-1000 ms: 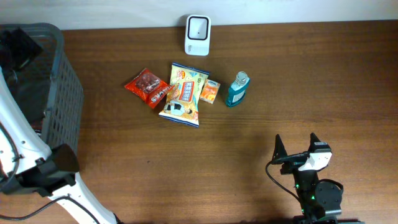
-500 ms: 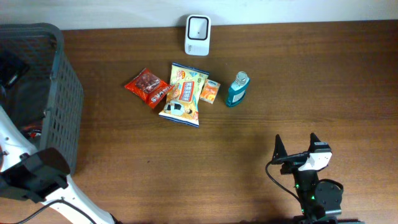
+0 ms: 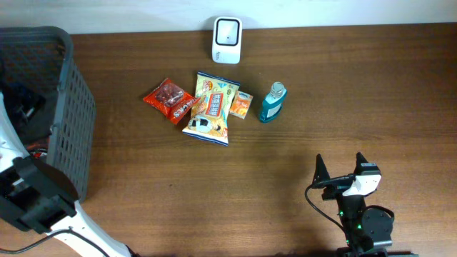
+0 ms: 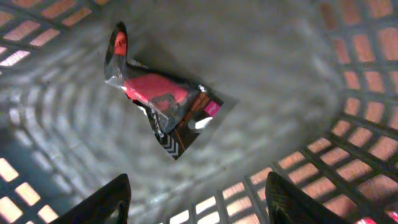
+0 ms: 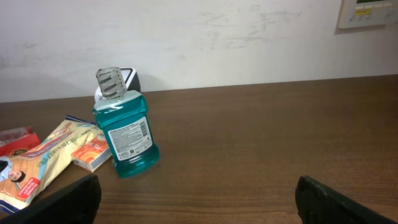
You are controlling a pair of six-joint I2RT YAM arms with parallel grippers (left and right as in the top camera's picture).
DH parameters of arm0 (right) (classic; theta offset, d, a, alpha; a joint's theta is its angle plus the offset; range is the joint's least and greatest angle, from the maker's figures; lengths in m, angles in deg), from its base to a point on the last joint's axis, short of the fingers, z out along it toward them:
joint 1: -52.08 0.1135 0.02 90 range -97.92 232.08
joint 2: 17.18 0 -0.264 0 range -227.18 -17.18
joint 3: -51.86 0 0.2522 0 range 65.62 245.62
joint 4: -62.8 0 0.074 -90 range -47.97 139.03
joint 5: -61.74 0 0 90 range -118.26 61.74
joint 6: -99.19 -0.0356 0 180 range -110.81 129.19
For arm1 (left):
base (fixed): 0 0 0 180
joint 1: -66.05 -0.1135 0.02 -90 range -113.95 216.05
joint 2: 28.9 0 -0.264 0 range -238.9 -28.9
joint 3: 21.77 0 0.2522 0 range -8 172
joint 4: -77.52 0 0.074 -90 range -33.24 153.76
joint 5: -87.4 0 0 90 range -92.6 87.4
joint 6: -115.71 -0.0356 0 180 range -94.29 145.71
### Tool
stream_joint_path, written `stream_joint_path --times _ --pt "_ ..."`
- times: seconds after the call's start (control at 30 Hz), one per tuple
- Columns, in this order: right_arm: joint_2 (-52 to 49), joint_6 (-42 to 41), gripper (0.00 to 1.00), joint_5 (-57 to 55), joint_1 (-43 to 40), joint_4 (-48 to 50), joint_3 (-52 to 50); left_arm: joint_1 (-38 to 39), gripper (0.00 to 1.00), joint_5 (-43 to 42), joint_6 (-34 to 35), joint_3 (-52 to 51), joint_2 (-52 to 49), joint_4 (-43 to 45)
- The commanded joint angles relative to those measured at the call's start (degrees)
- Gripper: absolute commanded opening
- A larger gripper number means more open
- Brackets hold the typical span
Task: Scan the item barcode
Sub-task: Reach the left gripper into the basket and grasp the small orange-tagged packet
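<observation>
My left gripper [image 4: 198, 186] hangs inside the grey basket [image 3: 71, 121], its two dark fingers apart with nothing between them. Below it a red and black packet [image 4: 158, 102] in clear wrap lies flat on the basket floor, untouched. The white scanner [image 3: 227, 30] stands at the table's back edge. In front of it lie a red snack packet [image 3: 169, 100], a yellow chips bag [image 3: 211, 107], a small orange box [image 3: 240, 105] and a teal mouthwash bottle [image 3: 272, 103]. My right gripper [image 3: 340, 168] rests open near the front right, facing the bottle [image 5: 126, 134], whose label shows a barcode.
The basket's slatted wall [image 4: 348, 168] closes round the left gripper on all sides. A white wall runs behind the table. Bare wooden tabletop [image 5: 261, 143] stretches between the right gripper and the group of items.
My left arm has moved further down into the basket, toward its near side. The right arm and the items on the table have not moved.
</observation>
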Motion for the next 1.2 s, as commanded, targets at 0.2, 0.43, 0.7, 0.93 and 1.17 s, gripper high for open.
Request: stream_joint_path --times 0.2,0.43,0.7,0.93,1.17 --pt "0.28 -0.39 0.99 -0.28 -0.46 -0.37 -0.35 -1.64 0.65 3.23 9.16 -6.95 0.74 6.14" --pt "0.28 -0.37 0.99 -0.28 -0.46 -0.37 -0.35 -1.92 0.65 6.62 9.18 -14.99 0.66 14.86" --pt "0.28 -0.39 0.99 -0.28 -0.46 -0.37 -0.35 -3.45 0.67 6.67 12.57 -20.04 0.66 17.97" --pt "0.28 -0.37 0.99 -0.28 -0.46 -0.37 -0.35 -4.2 0.67 6.62 12.57 -24.94 0.66 21.24" --pt "0.28 -0.37 0.99 -0.31 -0.46 -0.39 -0.35 -4.15 0.6 6.38 12.52 -27.71 0.66 28.28"
